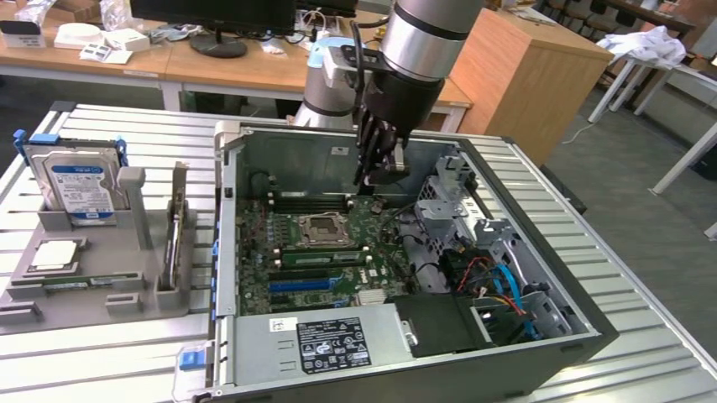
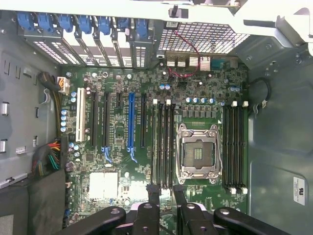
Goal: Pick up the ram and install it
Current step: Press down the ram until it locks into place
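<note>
Overall, an open case (image 1: 325, 159) stands on a ribbed desk (image 1: 627, 277), with a grey tray (image 1: 134, 306) beside it toward the exterior view's left. The arm (image 1: 426, 42) reaches down into the case above the board (image 2: 205, 196). The fingers (image 2: 152, 208) are spread with nothing between them, and hang over the black slots (image 2: 163, 147) next to the socket (image 2: 198, 149). The ram (image 1: 67, 286), as far as I can make out, stands on edge in the tray's front groove, well apart from the fingers. I judge it light, stiff, thin and fragile, best pinched across its flat faces near mid-length and off the contact edge. The tray is open from above, though the drive (image 1: 73, 180) stands near. Inside the case, walls and cables (image 1: 493, 277) crowd the slots, so the way in looks free only from straight above.
</note>
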Controlling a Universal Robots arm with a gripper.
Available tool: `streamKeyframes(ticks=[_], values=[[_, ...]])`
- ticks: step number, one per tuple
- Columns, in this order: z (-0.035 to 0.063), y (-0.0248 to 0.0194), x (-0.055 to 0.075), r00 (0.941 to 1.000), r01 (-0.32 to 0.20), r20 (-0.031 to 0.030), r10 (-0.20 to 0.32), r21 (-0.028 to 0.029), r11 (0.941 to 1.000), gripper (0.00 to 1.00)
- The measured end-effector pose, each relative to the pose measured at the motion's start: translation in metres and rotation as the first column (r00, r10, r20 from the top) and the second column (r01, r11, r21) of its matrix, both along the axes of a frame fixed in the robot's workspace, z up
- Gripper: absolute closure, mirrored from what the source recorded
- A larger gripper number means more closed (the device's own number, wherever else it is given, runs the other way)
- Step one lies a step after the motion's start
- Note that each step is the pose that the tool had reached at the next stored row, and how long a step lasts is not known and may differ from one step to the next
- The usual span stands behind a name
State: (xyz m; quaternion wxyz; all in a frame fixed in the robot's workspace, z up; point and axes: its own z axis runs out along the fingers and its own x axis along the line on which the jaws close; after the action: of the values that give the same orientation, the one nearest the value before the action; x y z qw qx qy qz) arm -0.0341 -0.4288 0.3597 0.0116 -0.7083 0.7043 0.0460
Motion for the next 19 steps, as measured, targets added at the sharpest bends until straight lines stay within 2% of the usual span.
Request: streamKeyframes(ticks=[5,6,7,8,19], values=[[0.0000,0.0000,0.0000,1.0000,0.000,0.0000,0.000,0.0000,1.0000,0.76],[0.0000,0.0000,0.0000,1.0000,0.000,0.0000,0.000,0.0000,1.0000,0.83],[0.0000,0.0000,0.0000,1.0000,0.000,0.0000,0.000,-0.0001,1.0000,0.83],[0.0000,0.0000,0.0000,1.0000,0.000,0.0000,0.000,-0.0001,1.0000,0.89],[0.0001,0.0000,0.0025,1.0000,-0.001,-0.0001,0.001,0.0000,1.0000,0.89]])
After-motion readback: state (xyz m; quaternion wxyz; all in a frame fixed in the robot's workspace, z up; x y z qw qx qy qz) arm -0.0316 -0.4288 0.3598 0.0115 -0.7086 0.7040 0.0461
